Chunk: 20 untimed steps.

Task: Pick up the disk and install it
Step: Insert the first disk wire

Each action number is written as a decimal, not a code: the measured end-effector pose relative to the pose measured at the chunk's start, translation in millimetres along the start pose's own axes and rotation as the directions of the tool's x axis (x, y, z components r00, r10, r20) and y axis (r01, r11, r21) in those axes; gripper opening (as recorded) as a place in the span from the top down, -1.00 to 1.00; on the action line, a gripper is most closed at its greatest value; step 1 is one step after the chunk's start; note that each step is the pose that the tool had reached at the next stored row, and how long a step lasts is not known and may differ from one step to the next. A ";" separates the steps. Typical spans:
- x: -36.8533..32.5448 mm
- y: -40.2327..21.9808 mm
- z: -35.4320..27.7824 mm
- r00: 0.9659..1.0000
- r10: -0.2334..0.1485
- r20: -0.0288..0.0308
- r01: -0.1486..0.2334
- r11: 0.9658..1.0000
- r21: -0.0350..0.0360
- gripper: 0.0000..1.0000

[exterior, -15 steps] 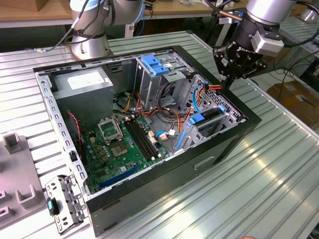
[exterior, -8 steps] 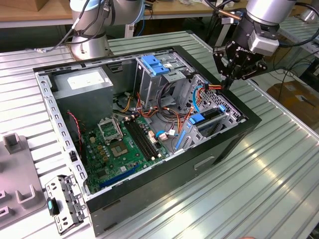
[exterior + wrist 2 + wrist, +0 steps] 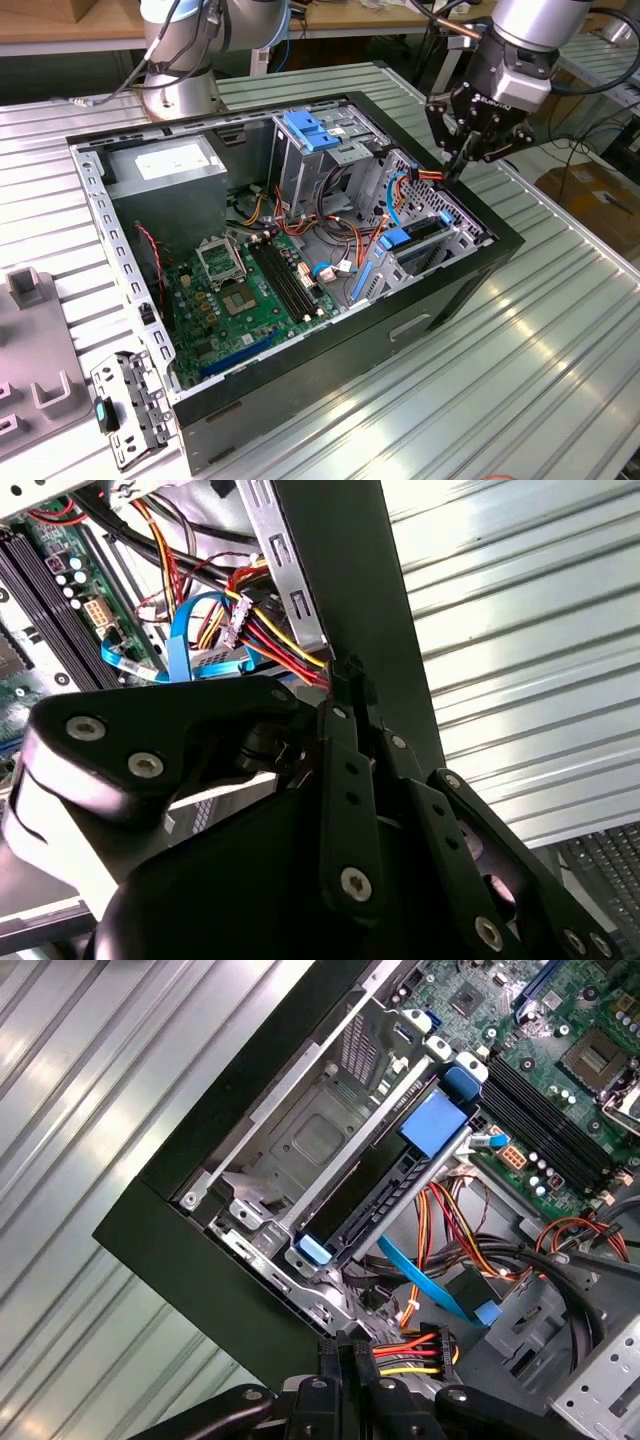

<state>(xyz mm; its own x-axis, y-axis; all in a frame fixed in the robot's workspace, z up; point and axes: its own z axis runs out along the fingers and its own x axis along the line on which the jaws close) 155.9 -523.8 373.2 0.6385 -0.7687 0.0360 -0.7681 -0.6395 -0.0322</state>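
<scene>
The disk (image 3: 425, 232) stands on edge in the drive cage (image 3: 300, 1150) at the corner of the open computer case on the exterior view's right. Blue rails run along its sides. In the first wrist view the disk (image 3: 385, 1200) shows as a dark slab between a blue tab (image 3: 437, 1125) and a blue rail end (image 3: 312, 1250). My gripper (image 3: 455, 172) hangs just above the case's rim, a little behind the cage, its fingers (image 3: 345, 1355) shut on a power plug. The red, yellow and black power plug (image 3: 425, 1348) is held between the fingertips (image 3: 345, 680).
The black case (image 3: 440, 300) holds a green motherboard (image 3: 250, 290), a grey power supply box with a white sticker (image 3: 165, 165) and an upright bay with a blue latch (image 3: 310, 130). Loose cables (image 3: 330, 225) cross the middle. A metal bracket (image 3: 130, 400) and grey fixtures (image 3: 40, 390) lie on the ribbed table.
</scene>
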 end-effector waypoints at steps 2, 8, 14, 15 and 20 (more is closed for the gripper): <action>-0.6 0.7 0.2 1.000 0.028 -0.001 -0.028 1.000 -0.001 0.66; -1.8 2.1 0.4 0.997 0.083 -0.003 -0.083 0.997 -0.003 0.66; -2.1 2.5 0.4 0.995 0.097 -0.003 -0.097 0.995 -0.003 0.66; -2.1 2.5 0.4 0.995 0.101 -0.003 -0.101 0.995 -0.003 0.66; -2.1 2.5 0.4 0.994 0.105 -0.004 -0.105 0.994 -0.004 0.66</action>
<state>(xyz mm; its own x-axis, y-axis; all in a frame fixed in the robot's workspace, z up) 152.7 -523.8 372.7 0.5544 -0.8314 0.0360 -0.8309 -0.5555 -0.0322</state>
